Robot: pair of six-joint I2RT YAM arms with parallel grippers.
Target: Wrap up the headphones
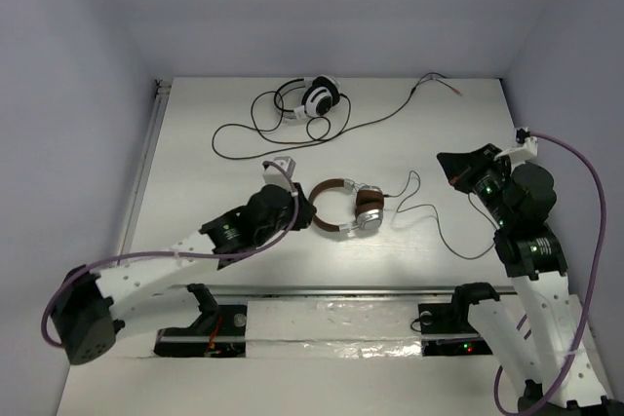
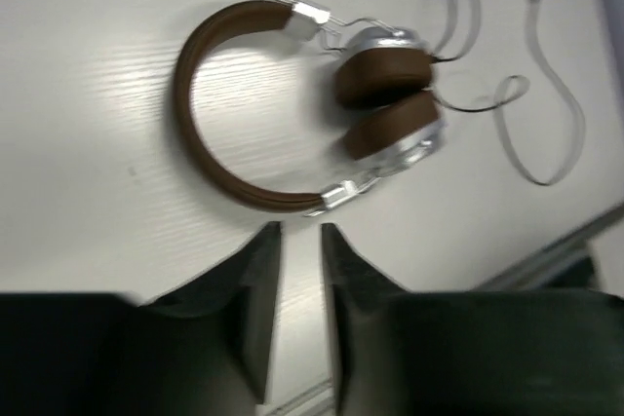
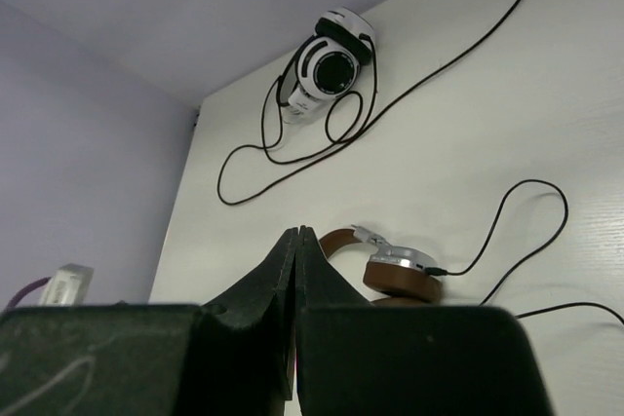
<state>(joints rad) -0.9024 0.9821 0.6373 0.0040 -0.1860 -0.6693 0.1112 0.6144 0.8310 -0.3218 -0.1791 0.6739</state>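
The brown headphones (image 1: 368, 208) lie flat on the table (image 1: 195, 163), in the middle of the top view. Their thin cable (image 3: 534, 181) runs loose to the right in some loops. The left gripper (image 2: 300, 241) hangs just beside the headband, at its left. Its jaws stand only a little apart and hold nothing. The right gripper (image 3: 296, 241) waits at the right of the frame, well apart from the headphones. Its fingers are pressed together and also empty.

I think the step now is the first grasp. The left jaws should open more before they go down on the headband. Then the right one could pick the cable near the earcup, so it winds without tangles.

I count two pairs of headphones: this brown one and a white-and-black pair (image 1: 317, 97) in the upper middle. Each has one black cable. There are two arms.
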